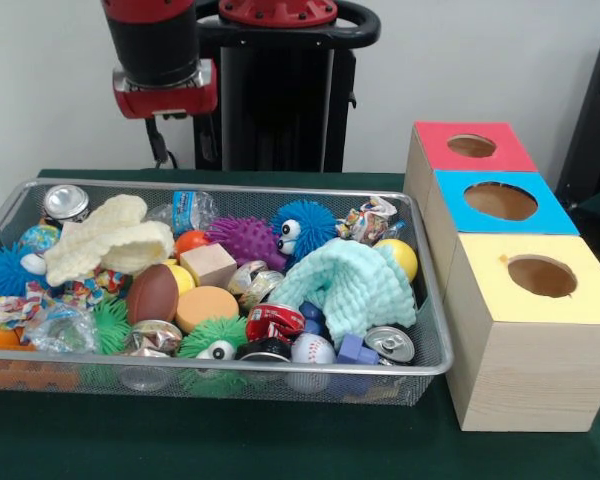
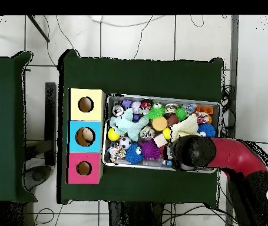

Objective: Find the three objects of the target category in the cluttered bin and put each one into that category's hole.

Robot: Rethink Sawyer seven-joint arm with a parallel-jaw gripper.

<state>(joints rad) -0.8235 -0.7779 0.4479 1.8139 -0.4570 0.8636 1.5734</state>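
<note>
The bin (image 1: 280,370) is a wide silver wire-mesh tray heaped with clutter; it also shows in the overhead view (image 2: 159,97). In it lie crushed cans (image 1: 390,343), spiky rubber balls (image 1: 246,240), a baseball (image 1: 312,349), a brown football (image 1: 152,293), wooden blocks (image 1: 209,264), a plastic bottle (image 1: 190,210), a mint cloth (image 1: 352,285) and a cream cloth (image 1: 110,240). My gripper (image 1: 160,125) hangs above the bin's back rim, apart from everything in it. In the overhead view the gripper (image 2: 189,152) is over the bin's robot-side edge. I hold nothing that I can see.
Three wooden boxes stand in a row beside the bin, each with a round hole on top: red (image 1: 435,140), blue (image 1: 550,210), yellow (image 1: 590,300). In the overhead view they are yellow (image 2: 86,93), blue (image 2: 86,125) and red (image 2: 84,158). A green cloth (image 1: 280,440) covers the table.
</note>
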